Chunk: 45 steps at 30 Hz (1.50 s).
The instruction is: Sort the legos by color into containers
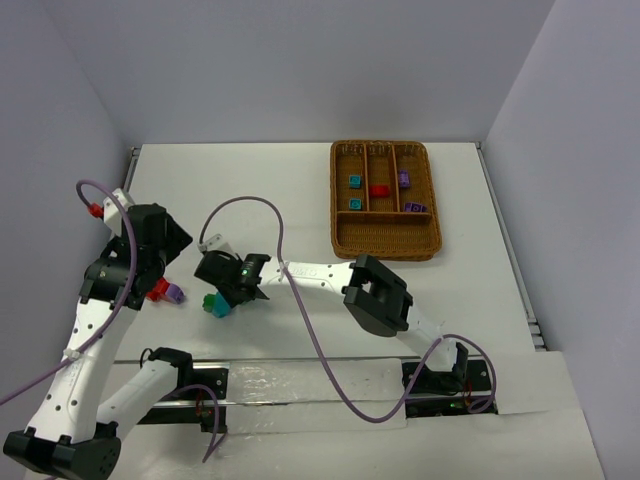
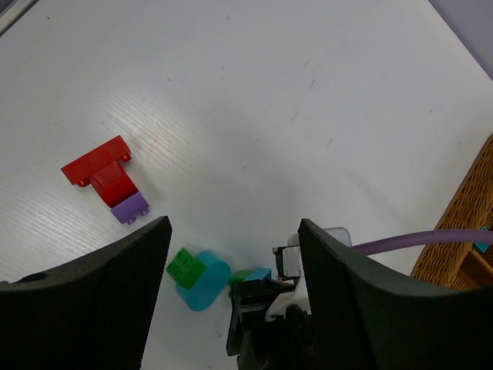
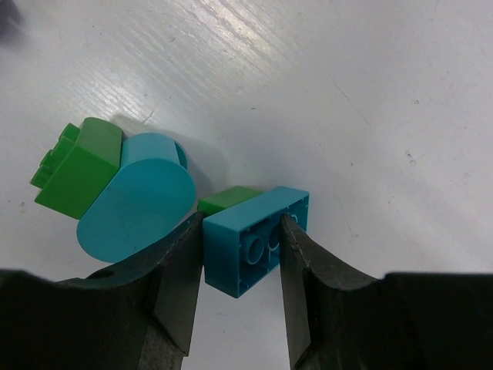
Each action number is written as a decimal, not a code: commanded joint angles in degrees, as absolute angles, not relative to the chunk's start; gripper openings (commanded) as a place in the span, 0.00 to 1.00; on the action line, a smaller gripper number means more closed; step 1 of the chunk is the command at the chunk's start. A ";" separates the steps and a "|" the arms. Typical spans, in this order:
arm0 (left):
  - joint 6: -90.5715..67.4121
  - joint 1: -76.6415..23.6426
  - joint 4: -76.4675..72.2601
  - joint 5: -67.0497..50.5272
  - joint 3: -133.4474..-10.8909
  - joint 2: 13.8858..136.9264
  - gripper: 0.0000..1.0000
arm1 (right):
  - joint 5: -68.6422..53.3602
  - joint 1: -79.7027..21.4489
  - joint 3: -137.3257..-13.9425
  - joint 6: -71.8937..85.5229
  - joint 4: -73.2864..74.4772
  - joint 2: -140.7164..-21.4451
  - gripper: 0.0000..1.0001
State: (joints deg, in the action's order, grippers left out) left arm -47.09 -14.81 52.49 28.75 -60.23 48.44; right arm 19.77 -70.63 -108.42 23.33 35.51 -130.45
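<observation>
My right gripper (image 3: 242, 231) is shut on a teal-blue brick (image 3: 254, 240), held by its long sides with its hollow underside toward the camera. A small green brick (image 3: 227, 198) sits right behind it. To their left lies a teal rounded piece (image 3: 135, 204) joined to a green brick (image 3: 77, 166). In the top view the right gripper (image 1: 228, 292) is left of centre. My left gripper (image 2: 233, 231) is open and empty, hovering above the table. A red brick (image 2: 100, 169) with a purple brick (image 2: 129, 206) lies below it.
The wicker tray (image 1: 385, 243) stands at the back right. Its slots hold two teal bricks (image 1: 354, 181), a red brick (image 1: 378, 190) and two purple bricks (image 1: 404, 180). A purple cable (image 1: 280, 235) arcs over the right arm.
</observation>
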 commanded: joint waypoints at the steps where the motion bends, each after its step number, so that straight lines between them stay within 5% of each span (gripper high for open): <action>1: -45.66 -14.41 51.29 29.28 -60.65 47.90 0.75 | 22.14 -71.06 -108.91 24.47 35.82 -126.07 0.00; 8: -42.94 -14.37 47.24 25.45 -58.89 48.43 0.75 | 14.60 -66.10 -99.76 27.46 32.00 -113.61 0.00; 15: -36.24 -14.41 40.47 13.45 -58.63 50.70 0.74 | -13.81 -51.76 -74.27 34.31 12.72 -100.06 0.00; 22: -28.36 -14.50 33.16 -4.85 -55.64 49.26 0.73 | -33.65 -44.17 -63.79 41.85 -1.14 -99.15 0.00; 32: -27.92 -14.50 34.01 -4.43 -54.18 49.53 0.73 | -24.52 -43.76 -67.95 36.35 8.98 -98.57 0.01; 37: -28.34 -14.59 34.37 -2.99 -53.93 49.79 0.73 | -12.60 -44.36 -70.00 32.15 17.50 -96.40 0.22; 39: -28.48 -14.59 34.20 -2.72 -53.61 49.84 0.73 | -5.05 -44.83 -70.04 30.11 21.49 -95.26 0.49; 45: -28.65 -14.50 33.67 -3.24 -53.53 50.62 0.73 | 5.57 -45.18 -68.31 25.73 26.43 -94.99 0.73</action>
